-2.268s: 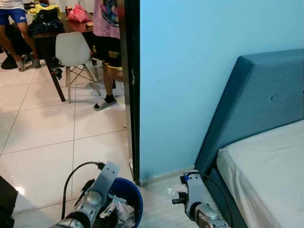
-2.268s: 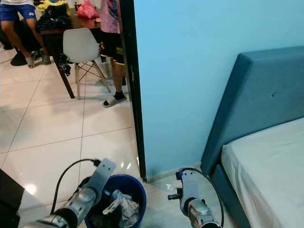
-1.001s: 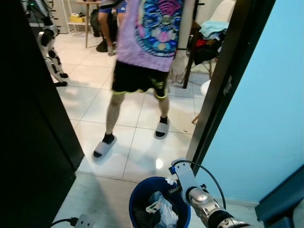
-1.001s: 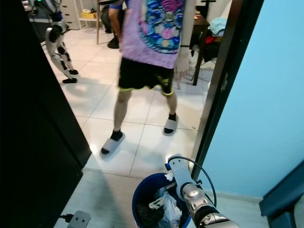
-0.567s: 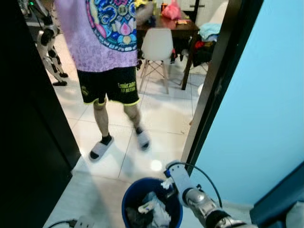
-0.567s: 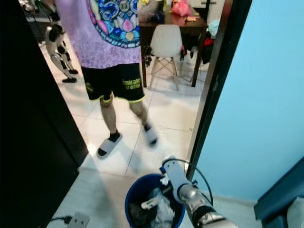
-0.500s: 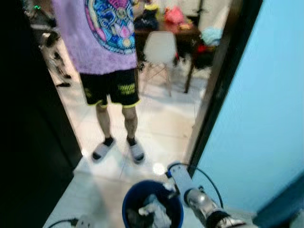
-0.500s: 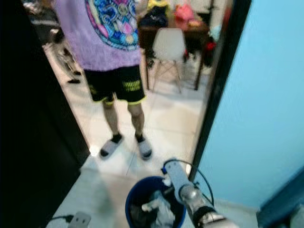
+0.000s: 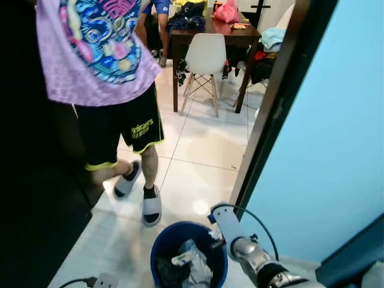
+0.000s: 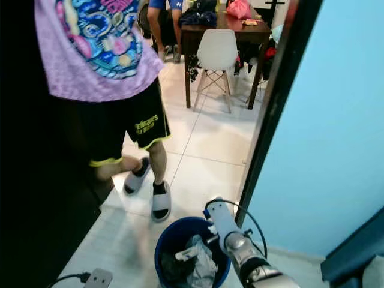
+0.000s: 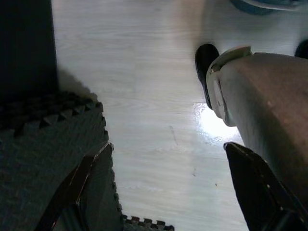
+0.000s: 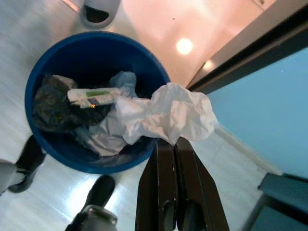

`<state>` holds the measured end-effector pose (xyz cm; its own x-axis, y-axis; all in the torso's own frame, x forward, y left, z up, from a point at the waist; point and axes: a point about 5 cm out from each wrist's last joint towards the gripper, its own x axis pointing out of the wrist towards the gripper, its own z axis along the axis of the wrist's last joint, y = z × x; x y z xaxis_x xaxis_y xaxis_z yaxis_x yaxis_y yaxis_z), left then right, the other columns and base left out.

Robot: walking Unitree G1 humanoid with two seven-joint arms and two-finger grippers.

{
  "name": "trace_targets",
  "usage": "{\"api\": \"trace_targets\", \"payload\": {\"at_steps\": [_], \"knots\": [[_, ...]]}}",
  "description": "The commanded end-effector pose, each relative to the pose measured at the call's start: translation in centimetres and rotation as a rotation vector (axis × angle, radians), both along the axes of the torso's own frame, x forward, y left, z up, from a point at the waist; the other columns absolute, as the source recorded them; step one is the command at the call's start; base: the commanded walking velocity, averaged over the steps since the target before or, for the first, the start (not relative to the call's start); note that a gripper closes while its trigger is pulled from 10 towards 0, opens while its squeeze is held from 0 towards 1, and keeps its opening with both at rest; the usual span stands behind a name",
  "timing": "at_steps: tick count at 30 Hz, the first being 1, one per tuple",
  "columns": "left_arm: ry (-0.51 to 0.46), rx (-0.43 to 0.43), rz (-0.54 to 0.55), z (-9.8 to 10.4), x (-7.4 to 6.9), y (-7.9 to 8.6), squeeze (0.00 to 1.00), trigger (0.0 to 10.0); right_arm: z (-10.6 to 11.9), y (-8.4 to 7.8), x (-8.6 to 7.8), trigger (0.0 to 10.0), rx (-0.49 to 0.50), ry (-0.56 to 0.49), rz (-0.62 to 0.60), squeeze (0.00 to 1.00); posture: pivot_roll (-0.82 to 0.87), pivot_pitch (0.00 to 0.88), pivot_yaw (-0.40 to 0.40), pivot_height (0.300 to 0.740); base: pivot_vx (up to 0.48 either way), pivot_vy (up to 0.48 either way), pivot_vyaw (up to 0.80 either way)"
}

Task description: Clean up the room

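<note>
A blue bin (image 9: pixel 161 237) holding dark rubbish, white wrappers and a small tube (image 12: pixel 89 95) stands on the floor by the door frame. My right gripper (image 12: pixel 167 142) is shut on a crumpled white tissue (image 12: pixel 174 112) and hangs over the bin's rim (image 12: pixel 159 77) on the door-frame side. From the head, the right arm (image 9: pixel 243 251) reaches down to that rim. My left gripper (image 11: pixel 163 159) hangs low and open over pale floor, nothing between its fingers, beside a dark foam mat (image 11: pixel 43 144).
A person in a purple shirt, black shorts (image 9: pixel 117 129) and slippers (image 9: pixel 151 207) stands just beyond the bin on the left. A dark door frame (image 9: pixel 270 114) and blue wall are on the right. A white chair (image 9: pixel 206 57) and cluttered table lie farther off.
The person has stepped left and closer to me, now filling the left side. My right gripper has come over to the bin's rim with the tissue.
</note>
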<state>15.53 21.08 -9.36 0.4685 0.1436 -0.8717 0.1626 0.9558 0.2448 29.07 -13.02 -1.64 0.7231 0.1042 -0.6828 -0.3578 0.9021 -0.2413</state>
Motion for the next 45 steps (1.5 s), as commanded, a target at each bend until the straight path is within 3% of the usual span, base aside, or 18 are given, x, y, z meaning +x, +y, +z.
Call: {"api": "trace_targets", "payload": {"at_steps": [1, 13, 14, 16, 17, 19, 20, 27, 36, 37, 38, 40, 41, 43, 45], "knots": [[0.018, 0.007, 0.004, -0.2, -0.6, 0.3, 0.00, 10.0, 0.1, 0.8, 0.1, 10.0, 0.018, -0.010, 0.014, 0.00, 0.06, 0.116, -0.028, 0.740, 0.000, 0.000, 0.00], [0.037, 0.010, 0.008, -0.4, -1.4, 0.6, 0.00, 10.0, 2.5, 1.8, 2.5, 10.0, 0.058, -0.092, -0.019, 0.00, 0.09, 0.138, -0.035, 0.740, 0.000, 0.000, 0.00], [0.040, 0.010, 0.010, -0.4, -1.5, 0.6, 0.00, 10.0, 2.8, 2.0, 2.7, 10.0, 0.056, -0.098, -0.006, 0.09, 0.09, 0.142, -0.037, 0.740, 0.000, 0.000, 0.00], [0.040, 0.010, 0.010, -0.4, -1.5, 0.6, 0.00, 10.0, 2.8, 2.0, 2.7, 10.0, 0.056, -0.098, -0.006, 0.09, 0.09, 0.142, -0.037, 0.740, 0.000, 0.000, 0.00], [0.043, 0.011, 0.011, -0.5, -1.6, 0.7, 0.00, 10.0, 3.0, 2.0, 2.9, 10.0, 0.048, -0.104, -0.001, 0.81, 0.09, 0.143, -0.037, 0.740, 0.000, 0.000, 0.00], [0.044, 0.011, 0.011, -0.5, -1.7, 0.7, 0.00, 10.0, 3.1, 2.0, 2.9, 10.0, 0.040, -0.107, 0.001, 0.81, 0.09, 0.143, -0.039, 0.740, 0.000, 0.000, 0.00], [0.045, 0.009, 0.012, -0.5, -1.8, 0.6, 0.00, 10.0, 3.2, 1.7, 3.1, 10.0, 0.021, -0.114, -0.017, 1.00, 0.10, 0.146, -0.042, 0.740, 0.000, 0.000, 0.00], [0.044, -0.002, 0.015, -0.6, -1.8, 0.4, 0.00, 10.0, 3.0, 0.3, 3.1, 10.0, -0.062, -0.123, -0.059, 1.00, 0.09, 0.145, -0.042, 0.740, 0.000, 0.000, 0.00], [0.042, -0.007, 0.016, -0.6, -1.7, 0.2, 0.00, 10.0, 2.0, -0.5, 2.2, 10.0, -0.078, -0.082, -0.068, 1.00, 0.08, 0.138, -0.043, 0.740, 0.000, 0.000, 0.00], [0.038, -0.018, 0.021, -0.6, -1.6, 0.1, 0.00, 10.0, 1.1, -1.1, 1.2, 10.0, -0.062, -0.040, -0.082, 0.24, 0.08, 0.134, -0.045, 0.740, 0.000, 0.000, 0.00], [0.037, -0.024, 0.031, -0.6, -1.5, 0.0, 0.00, 10.0, -0.2, -2.0, -0.1, 10.0, -0.071, 0.013, -0.099, 0.00, 0.07, 0.129, -0.045, 0.740, 0.000, 0.000, 0.00], [0.036, -0.027, 0.037, -0.6, -1.5, -0.1, 0.00, 10.0, -1.0, -2.6, -1.0, 10.0, -0.079, 0.047, -0.109, 0.00, 0.07, 0.128, -0.045, 0.740, 0.000, 0.000, 0.00], [0.044, -0.031, 0.044, -0.6, -1.4, -0.2, 0.00, 10.0, -3.5, -4.5, -4.5, 10.0, -0.087, 0.171, -0.195, 0.00, 0.05, 0.119, -0.044, 0.740, 0.000, 0.000, 0.00], [0.044, -0.031, 0.044, -0.6, -1.4, -0.2, 0.00, 10.0, -3.5, -4.5, -4.5, 10.0, -0.087, 0.171, -0.195, 0.00, 0.05, 0.119, -0.044, 0.740, 0.000, 0.000, 0.00], [0.048, -0.032, 0.039, -0.6, -1.3, -0.3, 0.00, 10.0, -4.9, -5.7, -6.8, 10.0, -0.075, 0.243, -0.265, 0.00, 0.05, 0.112, -0.040, 0.740, -0.262, 0.000, 0.00]]}}
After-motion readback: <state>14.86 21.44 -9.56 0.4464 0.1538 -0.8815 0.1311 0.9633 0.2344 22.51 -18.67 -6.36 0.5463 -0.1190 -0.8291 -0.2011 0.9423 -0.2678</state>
